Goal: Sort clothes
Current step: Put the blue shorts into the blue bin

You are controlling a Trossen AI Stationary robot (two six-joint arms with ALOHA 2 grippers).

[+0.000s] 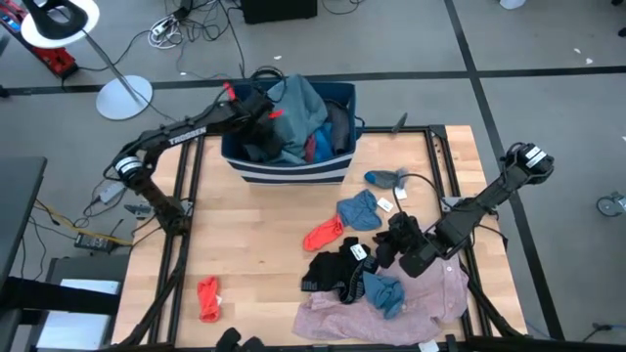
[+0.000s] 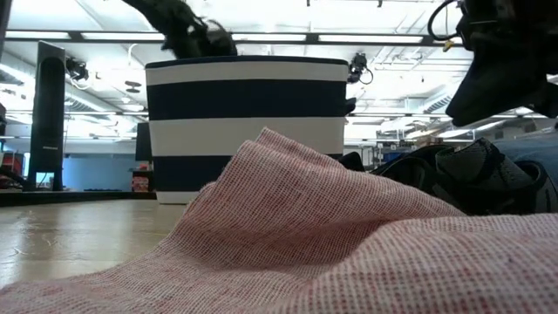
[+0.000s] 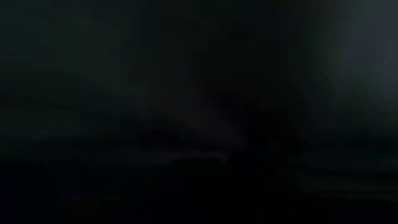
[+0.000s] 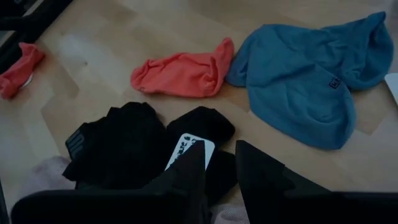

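The left gripper (image 1: 256, 110) is buried in the bin's (image 1: 293, 171) clothes, wrist cam black so can't tell its fingers, while the right gripper (image 4: 219, 163) hovers slightly spread over the black garment (image 4: 134, 146) beside the coral piece (image 4: 183, 74).

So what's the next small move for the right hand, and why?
Probably lower the right hand onto the black garment and close. Its fingers stand apart just above that piece with its white tag. The left hand is busy in the striped bin.
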